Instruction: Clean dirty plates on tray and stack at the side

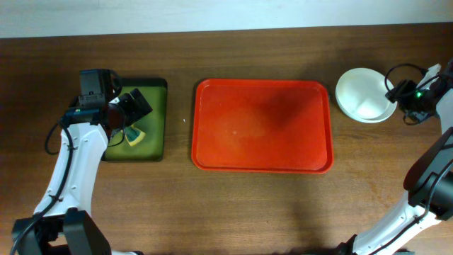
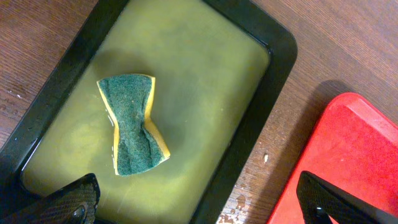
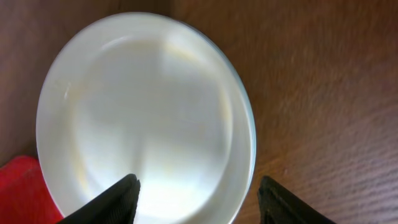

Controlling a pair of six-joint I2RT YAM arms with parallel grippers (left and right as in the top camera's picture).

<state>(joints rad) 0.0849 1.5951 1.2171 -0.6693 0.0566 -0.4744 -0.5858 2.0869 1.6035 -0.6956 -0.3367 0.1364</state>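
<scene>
One plate sits near the far right corner of the desk point(image 1: 212, 198) in the overhead view. It is right beside the tray point(image 1: 262, 83), which lies mid-desk with nothing on it. The right gripper point(image 1: 396, 91) hovers at the plate's right rim. Toward the left edge, the left gripper point(image 1: 132, 113) hangs over a dark tray point(image 1: 157, 113) holding a sponge point(image 1: 136, 136).

Left wrist view: the sponge point(image 2: 134, 124) lies flat on the dark tray's point(image 2: 249, 137) wet floor, green scouring side up and pinched at the waist. The left gripper point(image 2: 196, 199) is spread wide and grasps nothing. A corner of the red tray point(image 2: 348, 155) shows at right.

Right wrist view: the plate point(image 3: 143, 112) is white and looks clean. Its own pale rim shows on the right; only one plate can be seen. The right gripper point(image 3: 198, 193) is released, its fingers straddling the near rim without clasping it.

Judgement: putting the plate aside looks done or nearly done, and the step in hand is to clear away. The right arm should lift straight up before it swings, so a finger cannot catch the rim and shift the plate. The sponge should stay in the dark tray so it does not drip on the desk.

Writing: no brand, label or lettering can be read in any view.
</scene>
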